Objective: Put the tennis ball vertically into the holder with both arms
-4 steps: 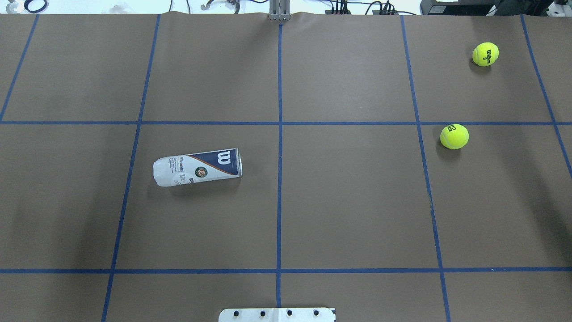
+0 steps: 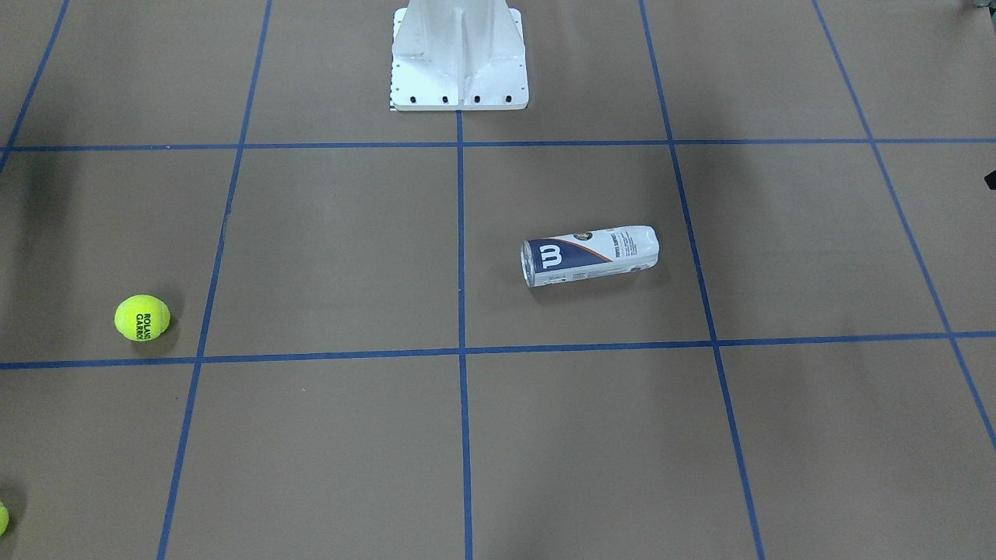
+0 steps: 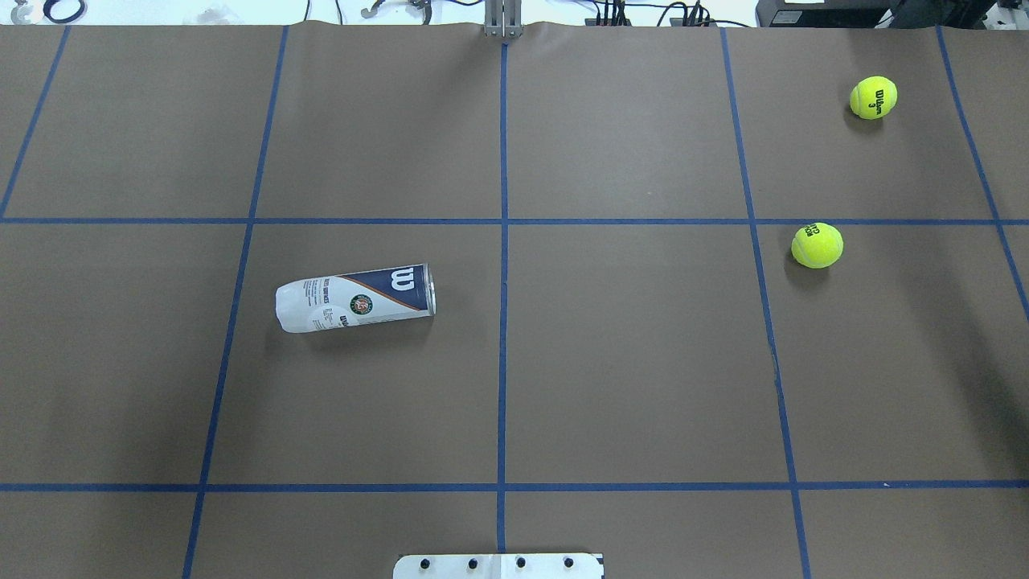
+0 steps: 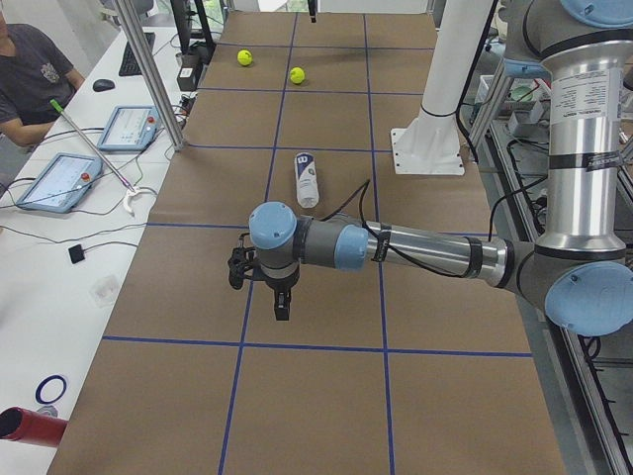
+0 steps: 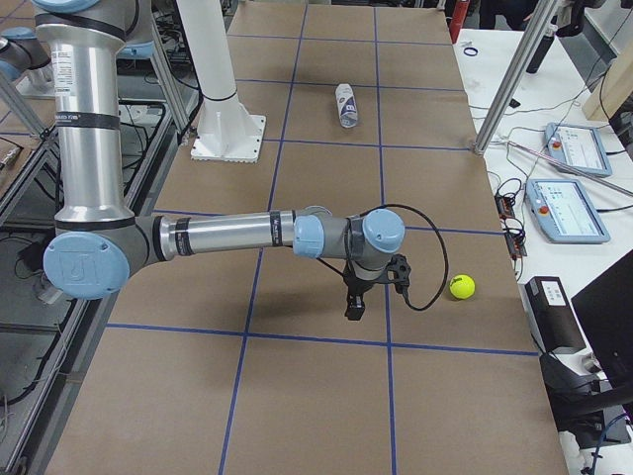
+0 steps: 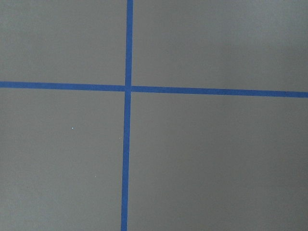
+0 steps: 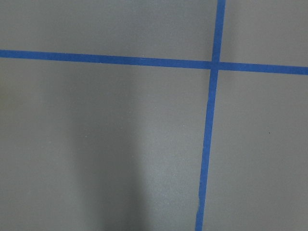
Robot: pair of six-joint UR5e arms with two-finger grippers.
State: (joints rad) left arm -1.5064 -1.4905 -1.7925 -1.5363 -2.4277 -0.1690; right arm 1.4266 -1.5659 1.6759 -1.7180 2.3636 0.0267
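The tennis ball (image 3: pixel 817 245) with the black ROLAND GARROS print (image 2: pixel 142 317) rests on the brown table at my right; it also shows far off in the exterior left view (image 4: pixel 297 74). The holder (image 3: pixel 355 299), a clear can with a white and navy label, lies on its side left of centre (image 2: pixel 590 255) (image 4: pixel 306 178) (image 5: pixel 345 104), with its silver rim towards the table's middle. My left gripper (image 4: pixel 282 309) hangs above the table, well short of the can. My right gripper (image 5: pixel 353 307) hangs over the right part. I cannot tell whether either is open or shut.
A second yellow-green ball (image 3: pixel 874 97) lies at the far right (image 4: pixel 244 57) (image 5: pixel 461 286), just showing at the front view's edge (image 2: pixel 2 517). The white pedestal base (image 2: pixel 459 70) stands at the robot's side. Blue tape lines grid the table. An operator's desk with tablets (image 4: pixel 59 178) runs along the far side.
The can has rolled very slightly away from the robot. Both balls have stayed put.
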